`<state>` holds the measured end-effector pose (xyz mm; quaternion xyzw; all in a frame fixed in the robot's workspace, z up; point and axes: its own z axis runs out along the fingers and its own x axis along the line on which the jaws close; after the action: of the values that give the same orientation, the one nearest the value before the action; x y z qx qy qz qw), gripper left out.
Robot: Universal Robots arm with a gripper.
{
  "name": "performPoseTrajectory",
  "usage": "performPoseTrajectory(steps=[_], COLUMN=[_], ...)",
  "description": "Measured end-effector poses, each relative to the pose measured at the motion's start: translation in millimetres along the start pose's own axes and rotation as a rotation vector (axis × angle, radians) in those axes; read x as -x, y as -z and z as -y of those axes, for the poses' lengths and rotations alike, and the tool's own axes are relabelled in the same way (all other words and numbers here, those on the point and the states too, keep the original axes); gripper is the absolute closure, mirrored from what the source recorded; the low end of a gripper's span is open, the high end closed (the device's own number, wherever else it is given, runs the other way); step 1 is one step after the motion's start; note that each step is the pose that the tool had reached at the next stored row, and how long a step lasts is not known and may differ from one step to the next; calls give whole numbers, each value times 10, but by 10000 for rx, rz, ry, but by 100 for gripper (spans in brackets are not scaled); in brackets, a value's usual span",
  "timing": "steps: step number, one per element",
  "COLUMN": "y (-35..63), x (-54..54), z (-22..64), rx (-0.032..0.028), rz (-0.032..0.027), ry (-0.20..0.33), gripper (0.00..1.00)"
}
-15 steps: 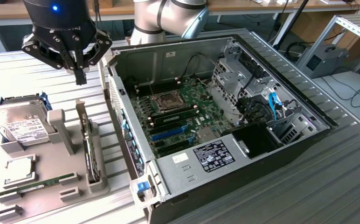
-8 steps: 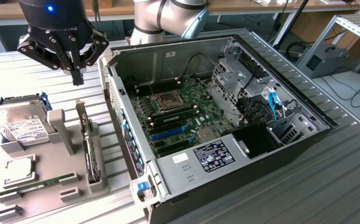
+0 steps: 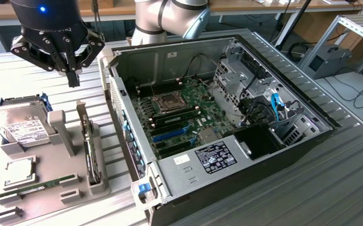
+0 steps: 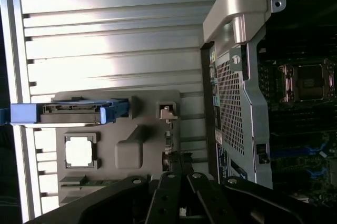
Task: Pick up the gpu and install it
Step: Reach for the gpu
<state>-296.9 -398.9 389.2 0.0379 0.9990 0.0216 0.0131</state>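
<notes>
The gpu point(image 3: 91, 157) stands on its edge in a slot of the grey holder tray point(image 3: 65, 141), at the exterior view's left. Its silver end bracket point(image 3: 82, 120) points toward the back. In the wrist view the gpu point(image 4: 169, 153) appears edge-on, running under my fingers. My gripper point(image 3: 74, 79) hangs in the air above the tray's far end, higher than the gpu and apart from it. The fingers point(image 4: 168, 195) are shut together with nothing between them.
The open computer case point(image 3: 275, 141) lies to the right of the tray, its motherboard point(image 3: 181, 113) with blue slots point(image 3: 169, 135) exposed. On the tray lie a hard drive point(image 3: 18, 126) in a blue caddy, a CPU point(image 3: 19, 170) and a RAM stick point(image 3: 40, 185).
</notes>
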Motion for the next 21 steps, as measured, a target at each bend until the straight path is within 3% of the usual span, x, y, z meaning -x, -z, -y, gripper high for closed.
performPoseTrajectory(steps=[21], y=[-3], x=[-112], z=[9], rx=[0], rz=[0], ry=[0], gripper=[89])
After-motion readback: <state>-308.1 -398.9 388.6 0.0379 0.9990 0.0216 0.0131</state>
